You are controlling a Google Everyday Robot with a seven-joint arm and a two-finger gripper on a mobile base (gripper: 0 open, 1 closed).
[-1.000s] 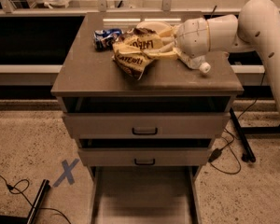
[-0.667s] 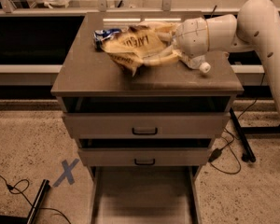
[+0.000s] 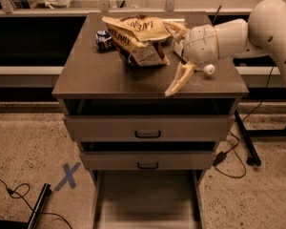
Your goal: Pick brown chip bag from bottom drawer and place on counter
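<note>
The gripper (image 3: 172, 59) is hanging over the right half of the counter (image 3: 109, 75) with its fingers spread apart. The lower finger (image 3: 178, 80) is slanting down toward the front edge, clear of everything. The brown chip bag (image 3: 138, 38) is lying crumpled on the back middle of the counter, white lettering facing up, its right end reaching toward the gripper. A small blue can (image 3: 103, 39) is sitting just beside the bag's left end. Below, the bottom drawer (image 3: 145, 202) is standing pulled out, its flat floor showing nothing in it. The two upper drawers (image 3: 148, 127) with black handles are sitting nearly closed, so their insides are staying out of sight. Compared with a moment ago, the bag is no longer being clamped and stretched out to the left. It is now sitting bunched closer to the back, and the lower finger, unseen before, is now showing plainly. The upper finger is blending with the bag's pale right end, so whether it is touching the bag is hard to tell. The drawer's front is being cut off by the bottom edge, and the arm by the right edge. A blue cross (image 3: 66, 175) is marking the floor on the left.
</note>
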